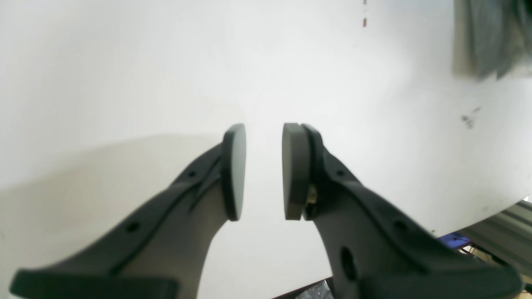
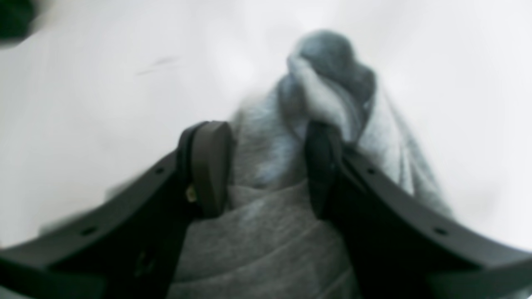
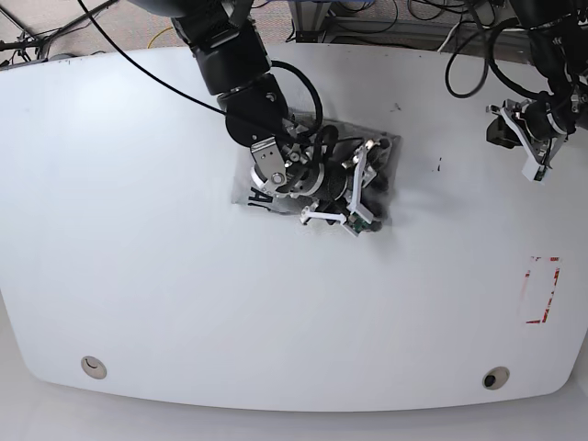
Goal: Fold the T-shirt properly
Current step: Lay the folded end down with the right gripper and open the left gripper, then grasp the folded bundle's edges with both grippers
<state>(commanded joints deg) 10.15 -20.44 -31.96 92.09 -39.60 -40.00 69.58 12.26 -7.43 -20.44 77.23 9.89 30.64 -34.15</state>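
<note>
Partly hidden beneath the right arm, the grey T-shirt (image 3: 250,191) lies bunched on the tabletop (image 3: 230,322), left of the red marks (image 3: 542,289). The right gripper (image 2: 268,170) is parted over cloth, its grip unclear; the left gripper (image 1: 264,172) is open, near the right edge.

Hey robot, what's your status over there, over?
Left gripper slightly open, holding nothing, off to the side. Right gripper open over the grey T-shirt. Shirt bunched, not folded. Right arm blocks part of it.

Right arm reaches forward, left jaws parted (image 1: 264,172)
</note>
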